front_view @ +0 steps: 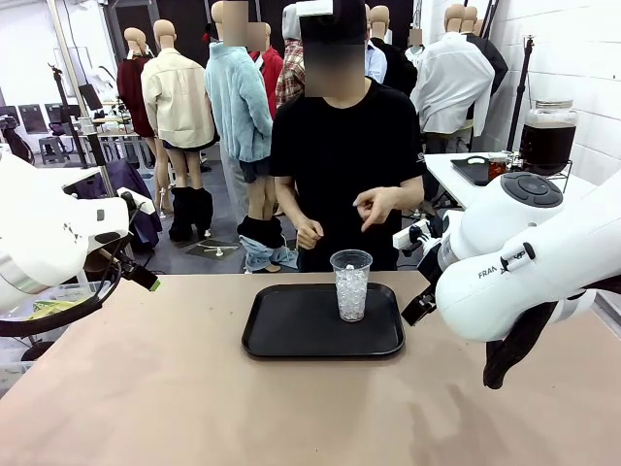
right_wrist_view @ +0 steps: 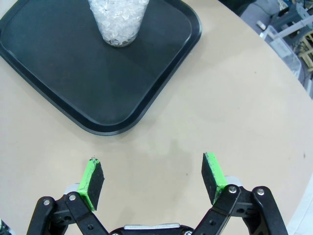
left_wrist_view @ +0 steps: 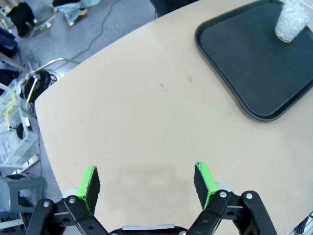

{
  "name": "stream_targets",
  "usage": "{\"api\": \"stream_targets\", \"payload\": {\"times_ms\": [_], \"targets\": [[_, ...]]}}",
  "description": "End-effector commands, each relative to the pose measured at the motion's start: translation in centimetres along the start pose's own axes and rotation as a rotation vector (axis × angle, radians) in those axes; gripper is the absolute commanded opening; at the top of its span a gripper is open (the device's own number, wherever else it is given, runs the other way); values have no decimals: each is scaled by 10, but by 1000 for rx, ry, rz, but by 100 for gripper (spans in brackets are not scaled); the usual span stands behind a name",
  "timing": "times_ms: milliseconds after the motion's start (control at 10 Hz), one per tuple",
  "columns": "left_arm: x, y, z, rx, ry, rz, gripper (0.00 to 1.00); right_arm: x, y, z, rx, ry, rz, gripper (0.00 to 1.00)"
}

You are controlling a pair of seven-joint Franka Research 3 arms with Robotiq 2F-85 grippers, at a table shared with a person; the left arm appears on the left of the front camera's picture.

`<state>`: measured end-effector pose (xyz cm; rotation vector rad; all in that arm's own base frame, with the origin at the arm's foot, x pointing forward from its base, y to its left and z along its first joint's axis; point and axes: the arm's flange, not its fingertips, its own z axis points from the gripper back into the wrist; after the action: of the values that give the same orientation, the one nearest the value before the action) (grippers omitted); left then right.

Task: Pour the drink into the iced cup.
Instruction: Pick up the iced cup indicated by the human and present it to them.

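Left gripper (left_wrist_view: 146, 182): jaws spread wide, green pads (left_wrist_view: 89, 180) parted, nothing between them, hanging over bare tan table (left_wrist_view: 146, 122). Right gripper (right_wrist_view: 152, 178): same, jaws wide and empty above the tabletop, just short of the near edge of the black tray (right_wrist_view: 73, 68).

View differences: the left wrist view caught the tray (left_wrist_view: 244, 68) off in its upper right corner, well apart from the pads, with two small marks (left_wrist_view: 164, 87) on the table between. It also took in floor, cables and clear bins past the table's rim. The right wrist view sat much closer to the tray. The front view showed the person and the drink.

Iced cup (front_view: 351, 286): clear plastic, upright, packed with ice nearly to the brim, standing on the right half of the tray (front_view: 291, 335). From both wrists only its lower part showed (left_wrist_view: 292, 22) (right_wrist_view: 119, 22).

Drink (front_view: 546, 146): dark, near-black liquid in a clear glass jar (front_view: 553, 109), on a stand at the side table far right, behind the right arm (front_view: 524, 262), well apart from the cup.

Person (front_view: 344, 146) in black stood at the far edge behind the tray, one hand (front_view: 378, 206) raised at the chest, the other hand (front_view: 309, 233) lower. The right arm's white bulk crowded the tray's right side.
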<state>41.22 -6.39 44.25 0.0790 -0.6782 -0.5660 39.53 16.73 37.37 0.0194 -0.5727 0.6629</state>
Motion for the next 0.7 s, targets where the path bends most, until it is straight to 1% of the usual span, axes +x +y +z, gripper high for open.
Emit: {"api": "stream_targets", "payload": {"times_ms": [0, 400, 600], "targets": [[1, 1, 4, 5, 17, -3, 100, 0, 1, 0, 1, 0, 0, 100], [1, 1, 4, 5, 17, -3, 100, 0, 0, 0, 0, 0, 0, 100], [1, 1, 4, 5, 17, -3, 100, 7, -30, 14, 17, 46, 131, 100]]}}
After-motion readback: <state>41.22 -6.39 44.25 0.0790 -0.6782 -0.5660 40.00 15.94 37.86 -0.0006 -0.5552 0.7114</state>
